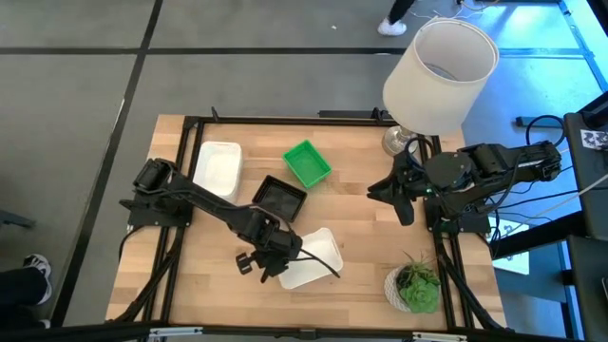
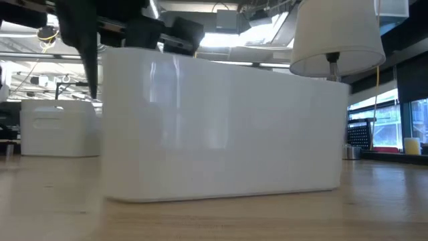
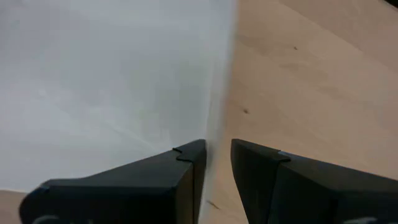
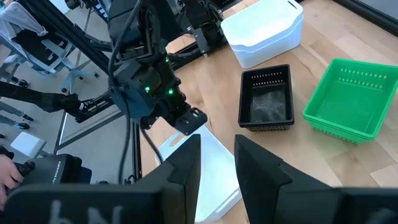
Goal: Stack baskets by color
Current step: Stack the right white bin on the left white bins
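A white basket rests on its base near the table's front, and it fills the low view. My left gripper reaches down at that basket's left end, open by a narrow gap. A second white basket sits at the far left, a black mesh basket in the middle, and a green basket behind it; the far-left one is stacked in another white basket. My right gripper hangs raised over the table's right side, open by a narrow gap and holding nothing. My left gripper stands astride the near white basket's wall at its left end, one finger over the inside and one over the table outside. It comes from above, slanting steeply down. Whether the fingers touch the wall I cannot tell. The basket sits flat on the table.
A big white lampshade on its stand rises at the far right corner. A small potted plant sits at the near right corner. A black frame rail runs along the table's far edge. Bare wood lies between the baskets and my right arm.
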`<state>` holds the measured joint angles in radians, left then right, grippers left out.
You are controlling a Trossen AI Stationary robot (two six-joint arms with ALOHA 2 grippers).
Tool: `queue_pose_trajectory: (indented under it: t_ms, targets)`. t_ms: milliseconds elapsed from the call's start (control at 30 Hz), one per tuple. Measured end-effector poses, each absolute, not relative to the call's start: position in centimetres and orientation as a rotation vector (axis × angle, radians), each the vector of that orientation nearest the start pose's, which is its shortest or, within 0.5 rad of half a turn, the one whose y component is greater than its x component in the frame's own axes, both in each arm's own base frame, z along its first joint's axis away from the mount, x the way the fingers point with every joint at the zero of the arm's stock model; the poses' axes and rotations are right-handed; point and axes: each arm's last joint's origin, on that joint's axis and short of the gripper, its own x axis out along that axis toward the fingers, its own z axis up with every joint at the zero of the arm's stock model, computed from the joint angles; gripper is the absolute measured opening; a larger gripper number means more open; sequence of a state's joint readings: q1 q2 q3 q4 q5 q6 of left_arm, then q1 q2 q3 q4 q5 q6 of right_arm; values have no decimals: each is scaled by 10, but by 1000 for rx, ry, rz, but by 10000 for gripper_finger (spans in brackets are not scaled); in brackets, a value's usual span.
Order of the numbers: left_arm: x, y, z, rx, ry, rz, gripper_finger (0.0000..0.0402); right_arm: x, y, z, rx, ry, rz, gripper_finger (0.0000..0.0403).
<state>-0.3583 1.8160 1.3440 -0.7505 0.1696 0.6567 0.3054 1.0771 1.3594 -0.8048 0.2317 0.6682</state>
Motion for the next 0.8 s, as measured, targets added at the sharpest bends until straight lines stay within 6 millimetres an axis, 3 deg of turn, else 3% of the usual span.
queue_pose_trajectory:
  t_ms: [467,633,800]
  targets:
    - [324,-125,177,659,1082,-877,59,190,53,414,515,506,-98,96]
    - [322,-129,176,730,1068,-896,9,190,53,414,516,505,-100,96]
    - [321,-131,182,770,1103,-880,2,190,53,414,517,505,-100,96]
